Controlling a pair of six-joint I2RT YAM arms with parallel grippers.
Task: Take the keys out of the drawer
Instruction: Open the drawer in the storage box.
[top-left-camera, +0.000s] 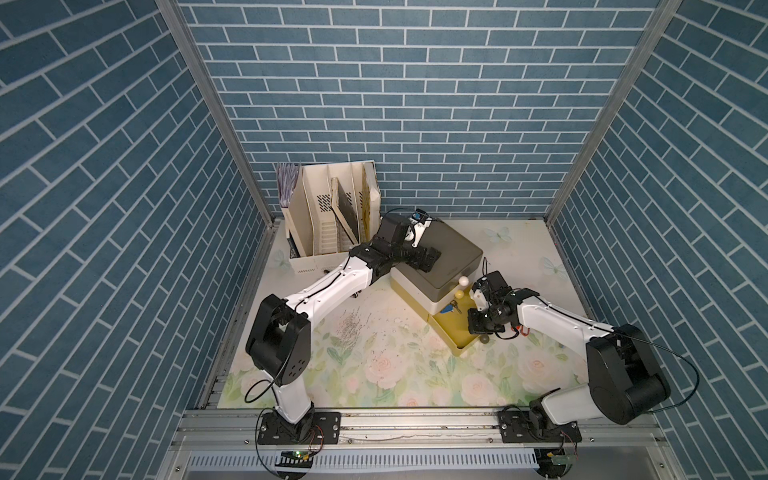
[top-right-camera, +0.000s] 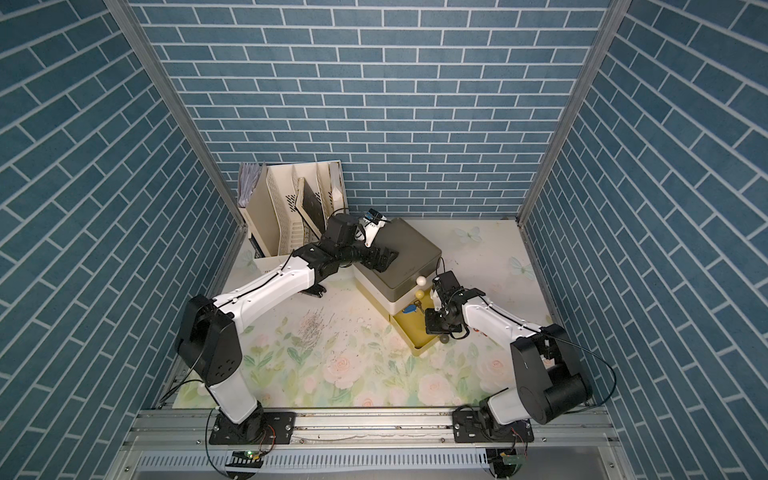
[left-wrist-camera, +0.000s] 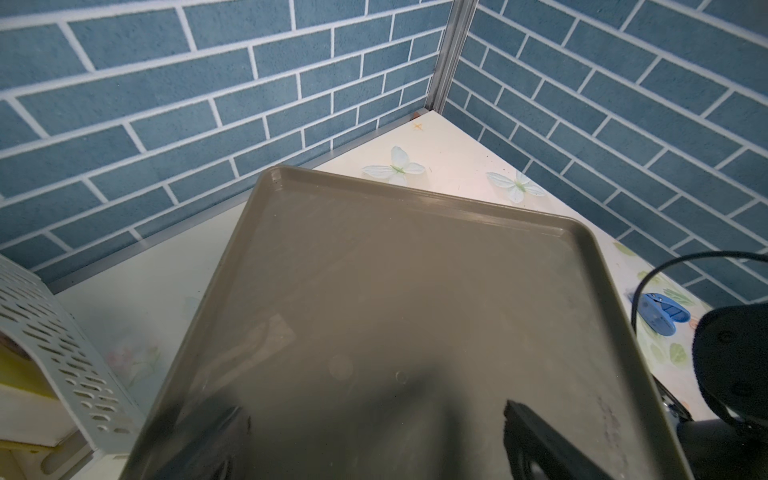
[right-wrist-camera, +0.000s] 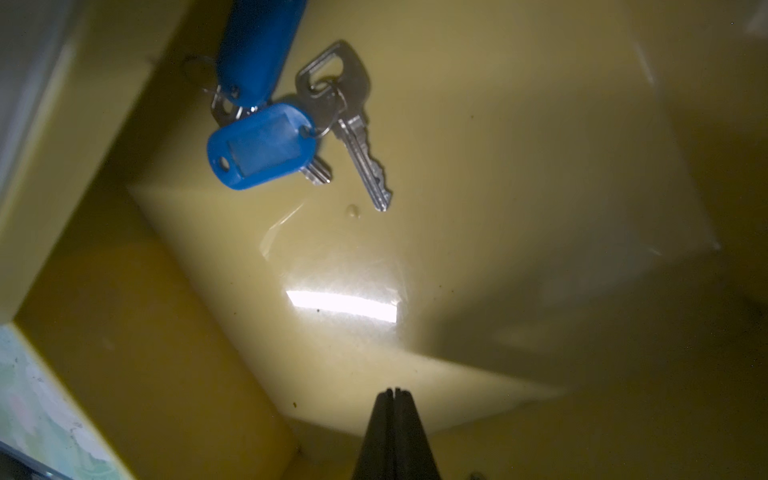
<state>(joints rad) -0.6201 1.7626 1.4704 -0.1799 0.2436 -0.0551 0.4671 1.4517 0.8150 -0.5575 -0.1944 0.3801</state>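
Right tool (right-wrist-camera: 393, 399), closed, hovers in drawer (right-wrist-camera: 137, 332) near keys (right-wrist-camera: 266, 145).

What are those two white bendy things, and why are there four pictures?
They are two robot arms with pinching grippers. Two pictures look down from above on the whole flowery table; the other two come from cameras on each arm's wrist. On the table stand a file rack and a grey drawer box with its yellow drawer pulled open. The keys with blue tags lie inside. The left gripper is open at the box's top. The right gripper is down in the drawer, pinched shut, holding nothing.
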